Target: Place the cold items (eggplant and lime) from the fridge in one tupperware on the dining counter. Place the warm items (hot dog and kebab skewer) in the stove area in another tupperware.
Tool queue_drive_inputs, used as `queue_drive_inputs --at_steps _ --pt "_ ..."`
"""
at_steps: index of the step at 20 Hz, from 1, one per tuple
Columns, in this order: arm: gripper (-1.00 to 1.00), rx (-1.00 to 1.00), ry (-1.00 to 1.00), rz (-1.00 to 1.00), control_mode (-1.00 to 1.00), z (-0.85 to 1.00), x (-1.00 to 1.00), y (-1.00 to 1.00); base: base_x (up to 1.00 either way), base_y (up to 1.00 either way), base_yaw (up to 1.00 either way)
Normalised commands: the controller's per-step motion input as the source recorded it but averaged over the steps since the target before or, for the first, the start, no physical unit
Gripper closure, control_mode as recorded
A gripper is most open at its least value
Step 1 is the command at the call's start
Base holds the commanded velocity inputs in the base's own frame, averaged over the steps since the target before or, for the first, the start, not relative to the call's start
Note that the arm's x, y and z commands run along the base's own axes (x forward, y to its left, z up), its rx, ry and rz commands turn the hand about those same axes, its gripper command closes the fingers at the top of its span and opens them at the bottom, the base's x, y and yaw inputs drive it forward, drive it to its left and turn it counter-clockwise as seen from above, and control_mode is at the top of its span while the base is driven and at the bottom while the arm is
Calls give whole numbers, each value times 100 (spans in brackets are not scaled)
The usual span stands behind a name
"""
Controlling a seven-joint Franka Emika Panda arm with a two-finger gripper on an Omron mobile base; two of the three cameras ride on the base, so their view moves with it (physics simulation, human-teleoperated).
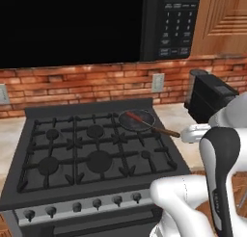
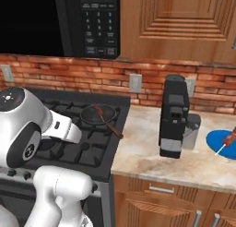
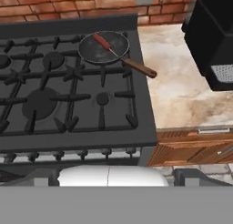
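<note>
A thin red hot dog (image 1: 136, 118) (image 2: 98, 112) (image 3: 102, 41) lies in a dark frying pan (image 1: 144, 114) (image 2: 109, 111) (image 3: 116, 48) on the stove's back right burner. Its wooden handle points to the counter on the right. A kebab skewer (image 2: 227, 140), brown with a pale stick, rests on a blue plate (image 2: 216, 140) at the far right of the counter. My gripper (image 3: 116, 180) hangs over the stove's front edge, well short of the pan. It is open, its tips far apart, with nothing between them.
The black gas stove (image 1: 72, 159) has knobs along its front. A black coffee machine (image 2: 174, 115) (image 1: 207, 98) (image 3: 214, 36) stands on the marble counter (image 2: 147, 157) between pan and plate. A microwave (image 2: 99, 23) hangs above, with a brick wall behind. My own arm (image 1: 217, 164) fills the foreground.
</note>
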Motion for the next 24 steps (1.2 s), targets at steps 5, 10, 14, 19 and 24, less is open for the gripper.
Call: queue_drive_inputs --at_steps 5,10,14,19,24 --pt "-100 0 10 -1 -100 0 38 4 51 17 -18" --pt "-100 0 23 8 -100 0 100 0 0 0 0" --pt "-100 0 13 13 -100 -3 97 0 0 0 0" --pt "-100 -3 10 9 -100 -29 77 13 0 0 0" --pt "-100 -14 2 6 -100 -53 56 26 0 0 0"
